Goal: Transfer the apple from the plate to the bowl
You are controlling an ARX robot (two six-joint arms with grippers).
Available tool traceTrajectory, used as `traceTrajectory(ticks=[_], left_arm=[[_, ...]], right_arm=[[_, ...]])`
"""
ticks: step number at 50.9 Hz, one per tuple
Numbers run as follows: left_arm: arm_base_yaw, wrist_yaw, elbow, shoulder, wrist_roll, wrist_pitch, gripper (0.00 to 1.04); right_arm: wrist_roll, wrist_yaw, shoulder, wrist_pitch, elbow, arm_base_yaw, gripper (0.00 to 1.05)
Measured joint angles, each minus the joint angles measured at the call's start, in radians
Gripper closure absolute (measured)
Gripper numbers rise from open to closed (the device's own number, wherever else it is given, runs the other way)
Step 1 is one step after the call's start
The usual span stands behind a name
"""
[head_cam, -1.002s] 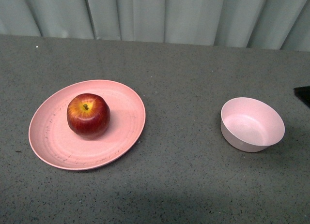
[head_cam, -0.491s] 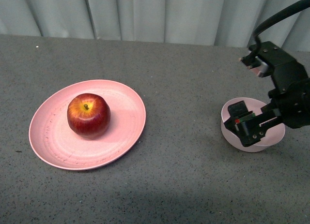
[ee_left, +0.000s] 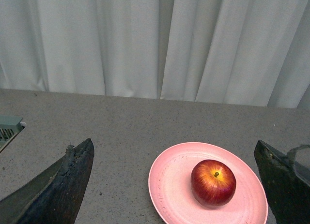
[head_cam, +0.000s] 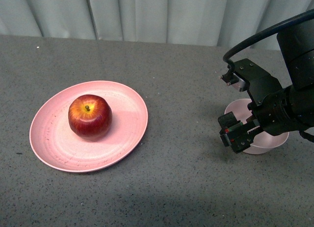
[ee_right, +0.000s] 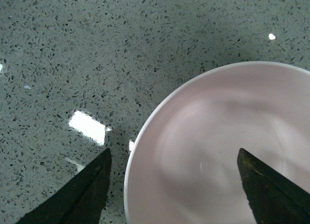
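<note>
One apple [head_cam: 89, 116], resting on the one plate [head_cam: 54, 148], well apart from the one bowl [ee_right: 218, 151] across the surface [head_cam: 186, 188]. It looks firm, glossy, probably slippery and fairly weighty, so pinch it across its widest middle. The right hand [ee_right: 172, 154] hovers over the bowl's rim, spread wide and empty. The left hand [ee_left: 172, 144] is equally wide open and holds nothing.

right gripper [head_cam: 236, 133], jaws spread, angled downward — left gripper [ee_left: 172, 145], jaws spread wide

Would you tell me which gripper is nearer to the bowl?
Right. The right gripper is over the rim of the bowl; the left gripper is outside the front view, facing the apple on the plate.
</note>
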Motion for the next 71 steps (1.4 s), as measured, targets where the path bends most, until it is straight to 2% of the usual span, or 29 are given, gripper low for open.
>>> traceTrajectory(ticks=[12,21,23,37,49,58,71], left_arm=[[0.000,0.000,0.000,0.000,0.000,0.000,0.07],[0.000,0.000,0.000,0.000,0.000,0.000,0.07],[0.000,0.000,0.000,0.000,0.000,0.000,0.07],[0.000,0.000,0.000,0.000,0.000,0.000,0.07],[0.000,0.000,0.000,0.000,0.000,0.000,0.07],[0.000,0.000,0.000,0.000,0.000,0.000,0.07],[0.000,0.000,0.000,0.000,0.000,0.000,0.07]], right_arm=[[-0.021,0.019,0.000,-0.005,0.000,-0.011,0.79],[-0.040,0.037,-0.002,-0.007,0.000,-0.019,1.02],[-0.048,0.041,-0.005,-0.007,0.000,-0.020,1.04],[-0.058,0.016,-0.060,-0.033,0.000,-0.015,1.04],[-0.042,-0.089,-0.132,-0.061,0.040,0.109,1.04],[-0.008,-0.119,-0.097,-0.054,0.082,0.192,1.04],[0.007,-0.132,-0.039,-0.054,0.122,0.222,1.04]])
